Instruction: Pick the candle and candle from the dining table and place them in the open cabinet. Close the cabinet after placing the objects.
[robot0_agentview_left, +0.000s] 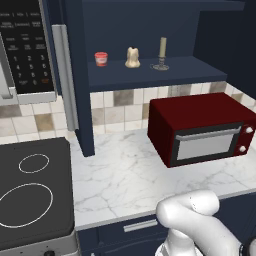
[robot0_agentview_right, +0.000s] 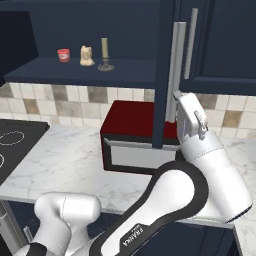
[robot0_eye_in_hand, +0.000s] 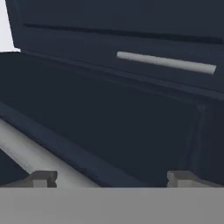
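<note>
Standing on the open cabinet (robot0_agentview_left: 150, 70) shelf: both candles (robot0_agentview_left: 132, 58), red cup (robot0_agentview_left: 101, 59); gripper (robot0_eye_in_hand: 111, 177) spread wide.

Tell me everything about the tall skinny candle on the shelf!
The taper candle is slim, pale olive and stands upright in a small dark grey holder with a round base. It looks like wax on metal. It sits on the navy shelf inside the open cabinet, touching only the shelf. A lumpy cream candle stands beside it, apart, and a little red cup further along. The red oven sits on the counter below.
</note>
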